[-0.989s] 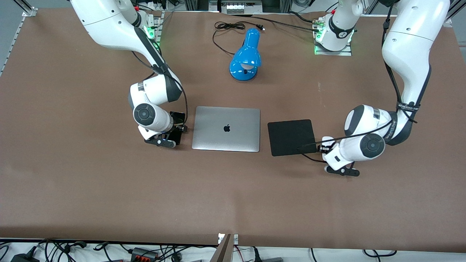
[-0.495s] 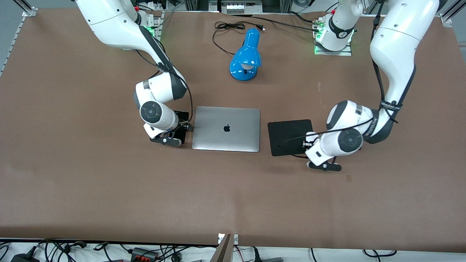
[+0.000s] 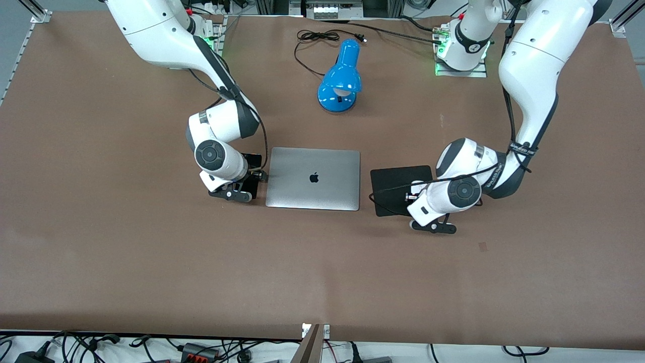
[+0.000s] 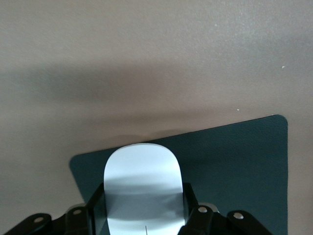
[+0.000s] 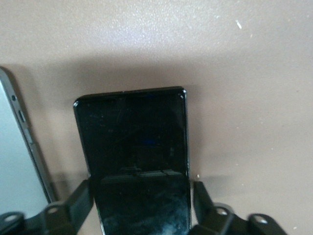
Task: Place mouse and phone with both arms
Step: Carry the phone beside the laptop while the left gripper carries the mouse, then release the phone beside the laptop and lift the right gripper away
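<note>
1. The phone point(image 5: 132, 132) is nearly placed. You see it low over the table point(image 3: 322, 262), just beside the laptop point(image 3: 313, 177) on the edge toward the right arm's end, with its long side running along the laptop's edge. The right gripper point(image 5: 141, 188) straddles its near end; you cannot tell whether it still clamps the phone or has let go, nor whether the phone already rests flat on the table.
2. The mouse point(image 4: 141, 171) is not yet set down, as far as you can judge. The left gripper point(image 4: 144, 205) has its fingers point(image 4: 191, 196) closed narrow on the mouse's two sides and holds it over the black pad point(image 3: 398, 184), above the pad's corner nearer the front camera and toward the left arm's end. Whether the mouse touches the pad you cannot tell.
3. What seems left: confirm the phone's release and lift the right arm away; centre the mouse further onto the pad if you want it there, lower it, let go and retreat.
4. Against the earliest frame, the left arm has travelled toward the laptop; its gripper then hung off the pad's edge over bare table and now sits over the pad itself.
5. The right arm has crept closer to the laptop's edge since that frame; between the middle frame and now it has hardly shifted.
6. The laptop and the pad lie where they were.
</note>
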{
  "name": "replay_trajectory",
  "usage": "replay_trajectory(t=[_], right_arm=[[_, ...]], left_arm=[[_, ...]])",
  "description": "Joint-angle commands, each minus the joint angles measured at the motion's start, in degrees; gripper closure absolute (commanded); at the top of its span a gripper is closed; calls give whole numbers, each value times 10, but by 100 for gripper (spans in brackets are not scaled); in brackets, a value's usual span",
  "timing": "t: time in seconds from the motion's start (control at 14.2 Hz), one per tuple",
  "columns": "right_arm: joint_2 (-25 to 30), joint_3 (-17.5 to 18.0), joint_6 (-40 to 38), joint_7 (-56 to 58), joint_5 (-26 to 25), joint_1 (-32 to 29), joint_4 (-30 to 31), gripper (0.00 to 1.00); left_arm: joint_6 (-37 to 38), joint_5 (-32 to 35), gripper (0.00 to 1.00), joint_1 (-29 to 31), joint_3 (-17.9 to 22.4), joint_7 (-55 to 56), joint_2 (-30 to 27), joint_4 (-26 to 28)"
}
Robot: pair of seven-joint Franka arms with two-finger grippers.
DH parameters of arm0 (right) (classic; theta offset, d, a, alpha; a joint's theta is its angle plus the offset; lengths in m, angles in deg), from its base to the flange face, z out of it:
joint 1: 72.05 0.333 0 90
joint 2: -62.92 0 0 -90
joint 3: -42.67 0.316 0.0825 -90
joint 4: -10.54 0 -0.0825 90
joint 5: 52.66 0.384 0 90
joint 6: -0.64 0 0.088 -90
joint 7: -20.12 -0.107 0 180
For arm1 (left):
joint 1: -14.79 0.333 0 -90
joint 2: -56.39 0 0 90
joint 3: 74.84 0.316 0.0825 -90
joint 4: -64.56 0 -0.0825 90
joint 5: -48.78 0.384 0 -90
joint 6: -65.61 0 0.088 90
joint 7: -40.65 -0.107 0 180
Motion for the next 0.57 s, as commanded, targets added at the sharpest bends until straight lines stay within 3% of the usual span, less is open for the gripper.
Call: replay_trajectory(t=[0.0, 0.28, 0.49], right_arm=[[30, -7, -31, 1, 8, 1, -10, 0], [95, -26, -117, 13, 0, -3, -44, 0], [113, -55, -238, 54, -2, -3, -131, 0]], left_arm=[[-21, 4, 54, -9, -1, 14, 7, -1], [-20, 5, 53, -23, -1, 8, 11, -1], [-19, 6, 53, -24, -1, 10, 12, -1]])
